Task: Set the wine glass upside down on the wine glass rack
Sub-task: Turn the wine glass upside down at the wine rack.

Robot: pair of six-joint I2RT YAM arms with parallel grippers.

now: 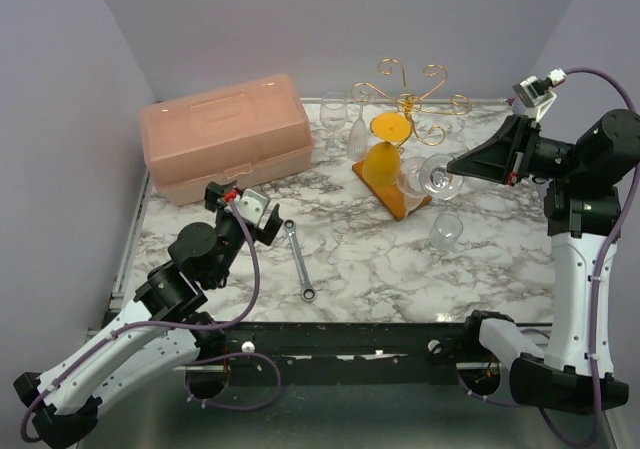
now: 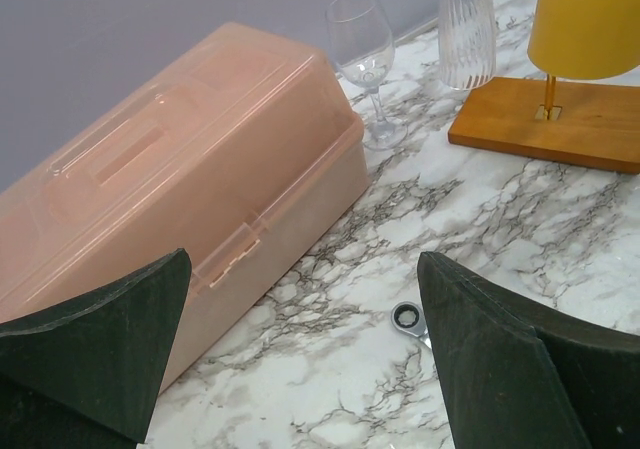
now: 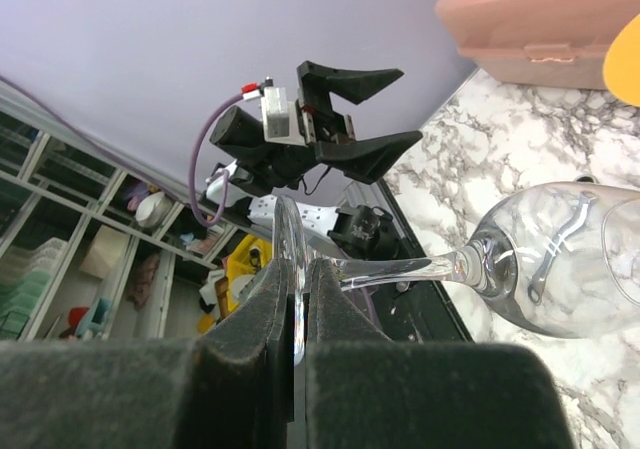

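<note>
My right gripper (image 1: 457,165) is shut on the foot of a clear wine glass (image 1: 432,177), which lies sideways in the air with its bowl toward the rack. In the right wrist view the fingers (image 3: 262,314) pinch the thin foot disc on edge, and the stem runs right to the bowl (image 3: 560,259). The wine glass rack (image 1: 411,97) is gold wire with curled arms on a flat orange-brown base (image 1: 393,197); a yellow cup-like piece (image 1: 389,127) hangs on it. My left gripper (image 1: 262,219) is raised at the left, open and empty (image 2: 305,269).
A pink plastic toolbox (image 1: 225,134) fills the back left. A stemmed glass (image 1: 333,117) stands behind the rack base and a ribbed glass (image 1: 357,137) hangs upside down from the rack. Another clear glass (image 1: 446,231) stands near the right. A wrench (image 1: 299,259) lies mid-table.
</note>
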